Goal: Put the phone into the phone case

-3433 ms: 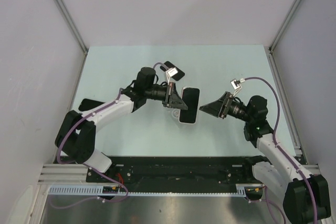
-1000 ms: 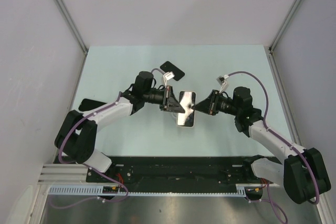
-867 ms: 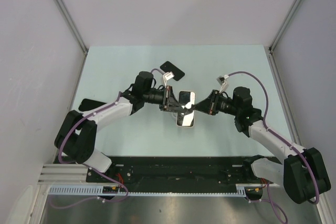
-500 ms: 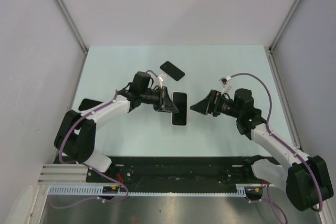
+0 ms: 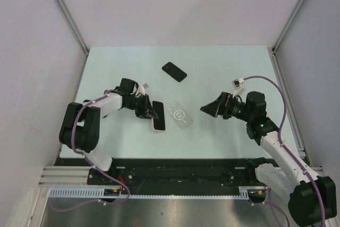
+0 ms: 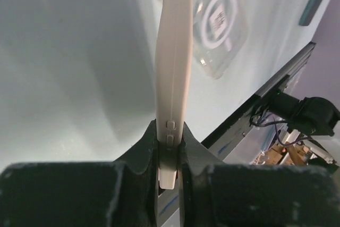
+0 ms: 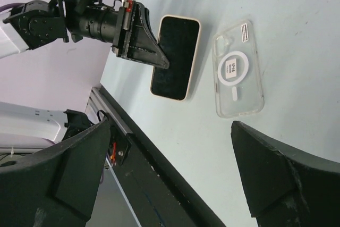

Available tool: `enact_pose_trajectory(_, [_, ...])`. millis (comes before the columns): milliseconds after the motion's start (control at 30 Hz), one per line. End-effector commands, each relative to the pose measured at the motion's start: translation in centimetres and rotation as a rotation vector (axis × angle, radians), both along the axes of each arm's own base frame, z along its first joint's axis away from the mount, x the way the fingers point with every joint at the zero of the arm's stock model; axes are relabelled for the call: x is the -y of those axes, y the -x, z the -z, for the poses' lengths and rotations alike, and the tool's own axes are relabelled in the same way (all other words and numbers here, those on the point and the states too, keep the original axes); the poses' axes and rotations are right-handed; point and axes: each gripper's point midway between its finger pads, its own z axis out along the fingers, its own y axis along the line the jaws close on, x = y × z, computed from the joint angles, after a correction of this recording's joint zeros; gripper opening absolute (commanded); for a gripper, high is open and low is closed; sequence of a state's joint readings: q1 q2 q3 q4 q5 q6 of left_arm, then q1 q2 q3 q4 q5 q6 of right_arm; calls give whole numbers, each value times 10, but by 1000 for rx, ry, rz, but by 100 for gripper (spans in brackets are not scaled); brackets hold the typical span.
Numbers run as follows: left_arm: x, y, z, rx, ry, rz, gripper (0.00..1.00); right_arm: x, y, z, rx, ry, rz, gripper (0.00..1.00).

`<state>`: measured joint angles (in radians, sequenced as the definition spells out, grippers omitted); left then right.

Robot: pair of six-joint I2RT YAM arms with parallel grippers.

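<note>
The phone (image 5: 158,115), cream-edged with a black screen, is clamped by one edge in my left gripper (image 5: 149,110), screen up, low over the table. In the left wrist view I see the phone (image 6: 175,51) edge-on between the fingers of the left gripper (image 6: 170,147). The clear phone case (image 5: 179,114) with a white ring lies flat just right of the phone, apart from it. It also shows in the left wrist view (image 6: 220,19) and the right wrist view (image 7: 237,70). My right gripper (image 5: 210,109) is open and empty, right of the case. In the right wrist view the right gripper (image 7: 175,174) looks at the phone (image 7: 176,57).
A second, black phone (image 5: 174,71) lies farther back on the pale green table (image 5: 228,73). The black front rail (image 5: 186,168) runs along the near edge. Grey walls stand on both sides.
My left gripper has drawn the phone to the left and nearer. The clear case now lies alone where the phone was. My right gripper has backed off a little to the right.
</note>
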<state>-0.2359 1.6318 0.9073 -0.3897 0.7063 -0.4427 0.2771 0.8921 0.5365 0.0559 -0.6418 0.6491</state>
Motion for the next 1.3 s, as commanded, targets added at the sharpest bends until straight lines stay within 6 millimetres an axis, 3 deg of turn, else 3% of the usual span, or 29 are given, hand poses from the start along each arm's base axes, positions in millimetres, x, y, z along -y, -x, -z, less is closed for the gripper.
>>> enact_pose_trajectory(0, [-4, 11, 12, -28, -8, 45, 0, 2, 6, -6, 36, 24, -26, 100])
enact_pose_trajectory(100, [-16, 13, 31, -63, -92, 23, 2, 2, 7, -6, 38, 25, -32, 100])
enact_pose_trajectory(233, [-31, 17, 44, -88, -196, 5, 15, 3, 9, -1, 18, 34, -29, 100])
enact_pose_trajectory(333, [-41, 16, 50, -97, -259, -10, 30, 5, 8, 1, 13, 44, -22, 100])
enact_pose_trajectory(500, [-49, 15, 54, -104, -310, -26, 40, 5, 9, 2, 10, 43, -27, 100])
enact_pose_trajectory(700, [-70, -2, 47, -68, -390, -108, 47, 7, 8, 2, 10, 44, -22, 100])
enact_pose_trajectory(867, [-82, -29, 17, 52, -433, -193, 52, 6, 9, 2, 6, 41, -29, 100])
enact_pose_trajectory(1000, [-62, -43, -11, 146, -307, -192, 47, 6, 7, 2, 9, 43, -19, 100])
enact_pose_trajectory(1100, [-47, -46, -15, 156, -245, -168, 26, 6, 4, 3, 1, 39, -12, 100])
enact_pose_trajectory(1133, [-40, -46, -16, 148, -217, -148, 9, 6, 4, 2, 1, 35, -14, 100])
enact_pose_trajectory(1167, [-36, -46, -11, 134, -207, -136, 1, 5, 4, 3, -1, 34, -18, 100])
enact_pose_trajectory(1267, [-29, -50, -3, 123, -209, -124, 1, 4, 3, 6, -10, 37, -17, 100])
